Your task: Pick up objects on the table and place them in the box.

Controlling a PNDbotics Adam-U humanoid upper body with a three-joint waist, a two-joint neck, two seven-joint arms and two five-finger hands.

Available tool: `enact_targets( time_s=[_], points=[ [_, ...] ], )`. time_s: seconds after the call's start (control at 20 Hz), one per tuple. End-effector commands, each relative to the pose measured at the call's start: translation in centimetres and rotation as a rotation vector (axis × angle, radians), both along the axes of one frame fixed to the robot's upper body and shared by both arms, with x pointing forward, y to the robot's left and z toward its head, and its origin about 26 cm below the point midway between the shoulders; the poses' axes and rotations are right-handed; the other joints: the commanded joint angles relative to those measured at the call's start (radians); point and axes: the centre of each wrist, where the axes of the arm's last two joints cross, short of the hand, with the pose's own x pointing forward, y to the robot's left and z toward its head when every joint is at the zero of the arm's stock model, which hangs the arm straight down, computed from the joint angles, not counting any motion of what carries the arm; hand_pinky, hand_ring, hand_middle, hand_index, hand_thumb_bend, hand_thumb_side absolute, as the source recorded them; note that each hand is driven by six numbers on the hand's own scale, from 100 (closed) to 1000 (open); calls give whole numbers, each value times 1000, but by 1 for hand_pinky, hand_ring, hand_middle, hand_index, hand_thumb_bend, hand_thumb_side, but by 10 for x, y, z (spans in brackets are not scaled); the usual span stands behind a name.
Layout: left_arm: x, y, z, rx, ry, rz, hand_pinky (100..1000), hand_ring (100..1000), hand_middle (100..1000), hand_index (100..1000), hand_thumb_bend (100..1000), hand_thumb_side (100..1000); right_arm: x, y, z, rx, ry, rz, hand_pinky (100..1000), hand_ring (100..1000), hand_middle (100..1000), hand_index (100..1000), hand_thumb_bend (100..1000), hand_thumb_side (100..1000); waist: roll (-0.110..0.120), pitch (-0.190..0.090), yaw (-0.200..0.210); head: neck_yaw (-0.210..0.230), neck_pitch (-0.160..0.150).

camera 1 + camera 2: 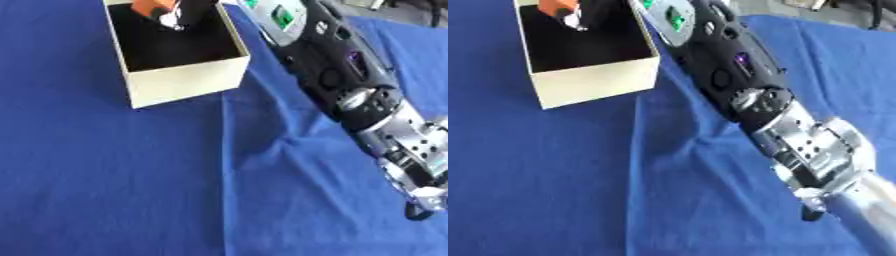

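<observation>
Right arm reached over box; orange object at the hand.

The robot's black-and-silver right arm (350, 85) crossed the blue cloth-covered table (131, 190) from lower right to the cream cardboard box with dark interior (188, 77). The right hand (179, 15) was above the box, toward its far end, touching a small orange object (147, 7). Whether the fingers were spread or pinching it could not be told.

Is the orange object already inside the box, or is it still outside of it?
Still outside. The orange object shows above the box, against its dark interior, at the far end. The right robot hand is beside it; whether it holds it, cannot tell.
</observation>
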Motion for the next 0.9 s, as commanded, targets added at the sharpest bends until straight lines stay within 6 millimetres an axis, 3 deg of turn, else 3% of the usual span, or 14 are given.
enact_targets(
  time_s=[0.05, 0.1, 0.55, 0.9],
  points=[
    [-2, 0, 6, 5, -19, -5, 480, 532, 626, 711, 263, 716, 1, -4, 3, -21, -1, -19, 667, 741, 697, 723, 100, 146, 15, -20, 0, 0, -1],
    [-2, 0, 6, 4, -20, -6, 480, 532, 626, 711, 261, 716, 4, -5, -1, -28, 11, -25, 668, 742, 698, 724, 100, 121, 16, -20, 1, -1, -2],
    [-2, 0, 7, 2, -22, -5, 480, 532, 626, 710, 258, 717, 15, -10, -19, -76, 85, -40, 682, 760, 716, 733, 100, 174, 9, -11, 9, 3, -4],
    [-2, 0, 7, -1, -21, -7, 480, 531, 626, 710, 254, 720, 19, -14, -21, -96, 55, -69, 795, 892, 833, 837, 100, 342, 3, -5, 18, 0, -7]
  ],
)
